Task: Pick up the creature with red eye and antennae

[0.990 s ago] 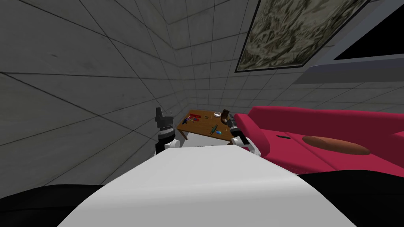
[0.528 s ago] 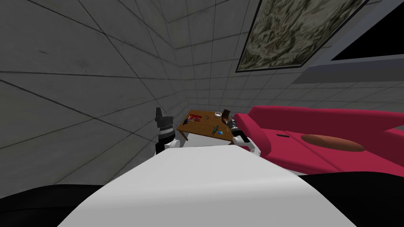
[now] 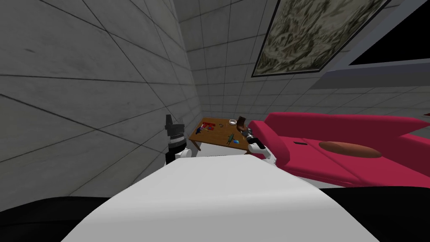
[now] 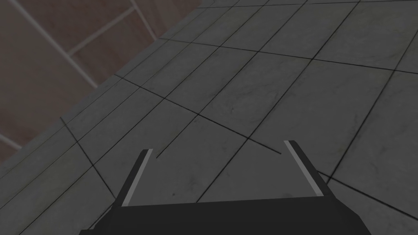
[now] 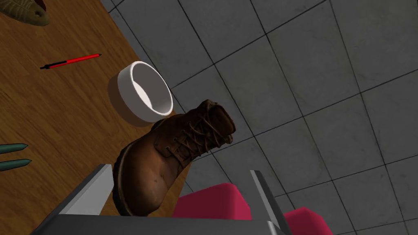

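grey tiled walls meet in a corner here. a small brown wooden tabletop (image 3: 214,135) is tucked into that corner, with a long crimson sofa (image 3: 336,126) close against one side.

the right claw (image 5: 179,170) hangs over the sofa-side end of the tabletop, its two blades spread wide and gripping nothing. a scuffed brown lace-up leather boot (image 5: 171,159) stands just beyond the blades with its toe toward them. a round white bowl (image 5: 145,92) sits right by the boot's ankle, and a slim red and black pen (image 5: 69,61) lies further in on bare wood.

the thing wanted, a small slender green creature (image 3: 229,138), lies near the tabletop's front edge, with a little blue object (image 3: 236,141) just beside it. its red eye is too small to make out from up here. from the right wrist, two green pointed tips (image 5: 14,155) poke in off to one side of the boot, probably part of the creature.

i'd say the claw is lined up on the boot's corner rather than on the creature, and has to come across, away from the sofa. there is bare wood between boot and creature to move over. the creature sits close to the edge, though, so a clumsy nudge could slide it off, and the boot and sofa arm crowd the other flank.

the left claw (image 4: 218,146) is held up near the wall, blades apart and empty, well out of the way.
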{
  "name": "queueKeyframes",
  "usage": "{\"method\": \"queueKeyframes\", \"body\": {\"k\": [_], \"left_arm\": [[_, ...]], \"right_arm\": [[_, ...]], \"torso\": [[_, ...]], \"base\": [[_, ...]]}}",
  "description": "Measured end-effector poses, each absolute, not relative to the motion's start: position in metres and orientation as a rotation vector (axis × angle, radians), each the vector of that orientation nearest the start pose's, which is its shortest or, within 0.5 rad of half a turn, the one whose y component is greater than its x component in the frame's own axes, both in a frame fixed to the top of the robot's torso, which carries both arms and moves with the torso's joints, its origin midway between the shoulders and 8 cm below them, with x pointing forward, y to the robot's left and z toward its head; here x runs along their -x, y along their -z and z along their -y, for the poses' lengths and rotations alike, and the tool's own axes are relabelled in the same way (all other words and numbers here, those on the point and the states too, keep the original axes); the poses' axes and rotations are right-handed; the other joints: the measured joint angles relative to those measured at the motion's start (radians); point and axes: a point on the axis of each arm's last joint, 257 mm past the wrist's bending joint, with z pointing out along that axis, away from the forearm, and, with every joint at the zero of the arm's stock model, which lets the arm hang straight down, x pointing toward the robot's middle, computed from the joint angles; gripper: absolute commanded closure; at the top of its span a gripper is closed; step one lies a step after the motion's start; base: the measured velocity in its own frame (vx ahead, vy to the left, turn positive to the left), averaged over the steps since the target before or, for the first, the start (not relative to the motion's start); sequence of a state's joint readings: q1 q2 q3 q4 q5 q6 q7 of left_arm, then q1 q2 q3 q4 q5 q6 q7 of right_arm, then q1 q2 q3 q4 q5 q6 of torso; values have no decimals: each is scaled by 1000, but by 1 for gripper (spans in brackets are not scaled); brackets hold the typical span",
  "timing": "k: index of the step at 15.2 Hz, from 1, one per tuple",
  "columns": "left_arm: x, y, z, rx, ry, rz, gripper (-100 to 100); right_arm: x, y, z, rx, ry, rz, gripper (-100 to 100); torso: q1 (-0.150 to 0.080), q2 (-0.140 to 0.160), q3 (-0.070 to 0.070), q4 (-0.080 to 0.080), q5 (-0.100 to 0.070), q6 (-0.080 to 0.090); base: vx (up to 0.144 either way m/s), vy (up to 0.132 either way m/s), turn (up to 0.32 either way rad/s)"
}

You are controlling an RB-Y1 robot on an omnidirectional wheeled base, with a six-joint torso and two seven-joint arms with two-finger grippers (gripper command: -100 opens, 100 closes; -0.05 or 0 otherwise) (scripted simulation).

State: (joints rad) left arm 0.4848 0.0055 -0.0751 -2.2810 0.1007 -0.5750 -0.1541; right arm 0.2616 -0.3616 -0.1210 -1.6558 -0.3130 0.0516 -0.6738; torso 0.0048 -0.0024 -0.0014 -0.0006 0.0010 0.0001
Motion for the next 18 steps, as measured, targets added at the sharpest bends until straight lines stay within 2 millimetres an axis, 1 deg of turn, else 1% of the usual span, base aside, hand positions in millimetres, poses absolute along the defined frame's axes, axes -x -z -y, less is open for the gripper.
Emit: {"method": "queueKeyframes", "body": {"k": [4,8,11,14,18], "left_arm": [[-333,-42,-265,607,1317,-529,0],[-333,-42,-265,607,1317,-529,0],[-333,-42,-265,607,1317,-528,0],[-333,-42,-265,607,1317,-529,0],[-333,-42,-265,607,1317,-529,0]], "right_arm": [[-450,300,432,-1951,-1399,-682,-100],[-448,323,448,-2085,-1396,-570,-100],[-445,345,454,-2206,-1389,-456,-100],[-443,361,462,-2301,-1380,-354,-100],[-438,381,468,-2410,-1369,-219,-100]], "torso": [[-1,1,0,0,0,0],[0,0,0,0,0,0],[1,0,0,0,0,0],[0,-1,0,0,0,0],[-1,0,0,0,0,0]], "base": [[18,62,-36],[21,68,-42],[18,81,-43],[27,63,-34],[16,58,-36]]}}
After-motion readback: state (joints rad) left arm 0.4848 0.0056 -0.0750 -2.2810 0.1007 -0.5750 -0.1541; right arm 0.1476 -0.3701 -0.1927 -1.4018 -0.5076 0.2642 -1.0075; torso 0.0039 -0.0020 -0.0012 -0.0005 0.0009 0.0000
